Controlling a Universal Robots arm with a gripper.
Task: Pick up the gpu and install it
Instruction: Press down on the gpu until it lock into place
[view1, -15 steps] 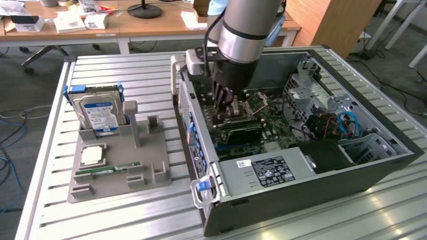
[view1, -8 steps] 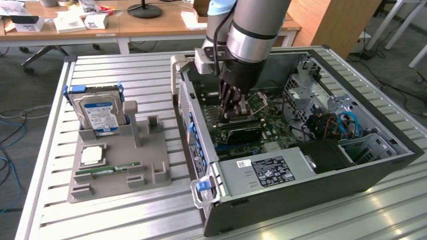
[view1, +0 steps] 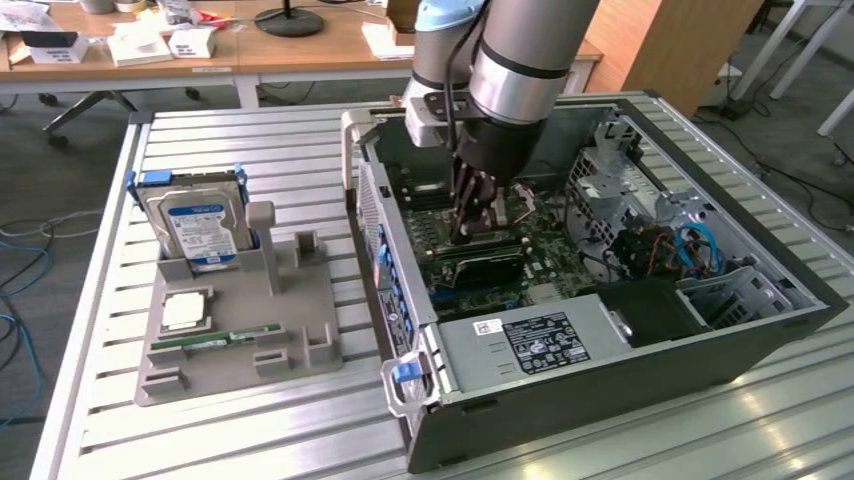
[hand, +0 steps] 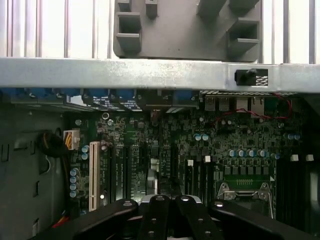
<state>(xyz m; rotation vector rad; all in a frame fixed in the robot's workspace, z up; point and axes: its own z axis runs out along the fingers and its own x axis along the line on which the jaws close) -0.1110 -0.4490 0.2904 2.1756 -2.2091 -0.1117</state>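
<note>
Reaching down inside the open computer case (view1: 747, 330), my gripper (view1: 470, 232) hangs over the motherboard (hand: 220, 145), jaws fully closed. Whether they clasp the gpu (view1: 483, 268) below, I cannot tell.

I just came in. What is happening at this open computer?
The robot arm's gripper reaches down into the open computer case, shut, right at the gpu, a black card on the motherboard. I cannot tell whether the card is fully seated. A hard drive and a RAM stick sit in the grey tray beside the case.
</note>
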